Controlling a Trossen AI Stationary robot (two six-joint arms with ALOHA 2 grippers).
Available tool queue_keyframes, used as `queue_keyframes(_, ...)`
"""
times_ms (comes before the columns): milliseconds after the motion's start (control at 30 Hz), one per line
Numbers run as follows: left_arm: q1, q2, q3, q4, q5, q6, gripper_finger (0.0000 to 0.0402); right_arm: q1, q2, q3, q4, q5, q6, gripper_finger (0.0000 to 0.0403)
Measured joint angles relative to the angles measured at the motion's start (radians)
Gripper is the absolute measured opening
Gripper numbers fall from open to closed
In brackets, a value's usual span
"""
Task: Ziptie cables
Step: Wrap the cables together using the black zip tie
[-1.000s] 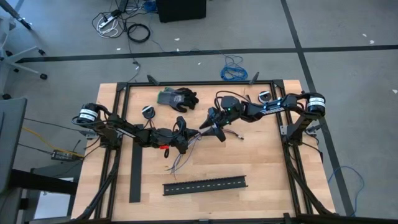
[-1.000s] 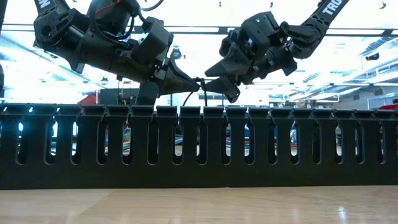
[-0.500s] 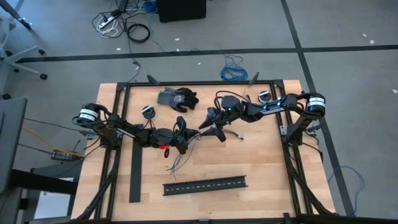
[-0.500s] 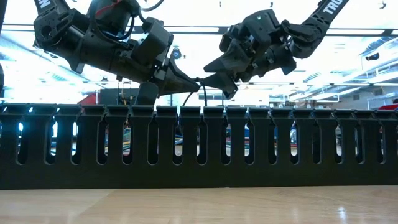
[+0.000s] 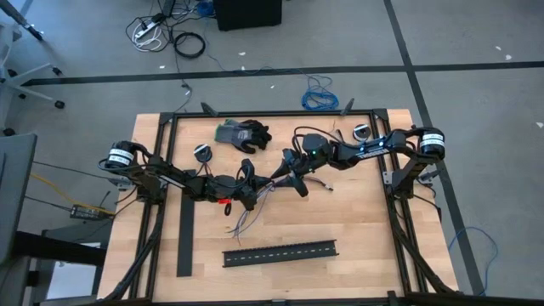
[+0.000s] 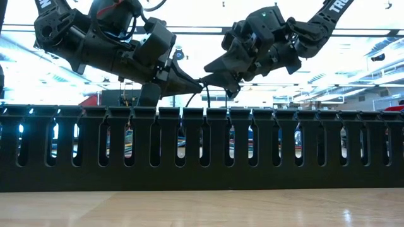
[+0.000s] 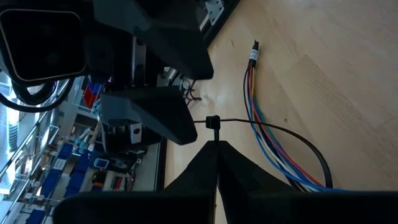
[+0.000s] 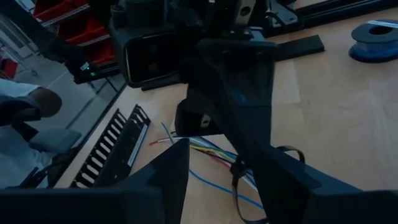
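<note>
Two hands meet nose to nose above the middle of the counter [image 5: 357, 221]. The left hand [image 7: 214, 149] is closed, its tips pinched together on the zip tie [image 7: 273, 127] just behind the tie's small square head. The right hand [image 6: 211, 79] sits directly opposite, tips almost touching the left's; its fingers are still open, not yet gripping the tie's tail.

Over the last second the right hand has lifted and tilted slightly upward (a small shift, best seen in the low view), while the left has held steady. That looks like lining up to grip the tail and draw the loop tighter, so the cinching step seems still to come: the black loop still arcs loosely round the cables.

Those cables [image 7: 261, 118] are thin, smooth-jacketed wires in blue, red and yellow, running beneath and ahead of the left hand and trailing onto the pale wood. The tie is a thin, flexible black strap. Nearer the front edge, well clear of both hands, lies the channel [image 5: 280, 252], rigid black plastic with a comb of slots.
</note>
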Motion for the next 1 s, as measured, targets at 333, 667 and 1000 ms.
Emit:
queue_keyframes(333, 0.002, 0.0, 0.0, 0.001, 0.0, 0.0, 0.0, 0.001, 0.0, 0.0, -0.006, 0.008, 0.0, 0.0126)
queue_keyframes(667, 0.013, 0.0, 0.0, 0.0, 0.0, -0.024, 0.0, 0.014, 0.0, 0.0, -0.006, 0.023, -0.005, 0.0118)
queue_keyframes(1000, 0.014, 0.0, 0.0, -0.001, 0.0, -0.025, 0.0, 0.014, 0.0, 0.0, -0.027, 0.067, -0.008, 0.008)
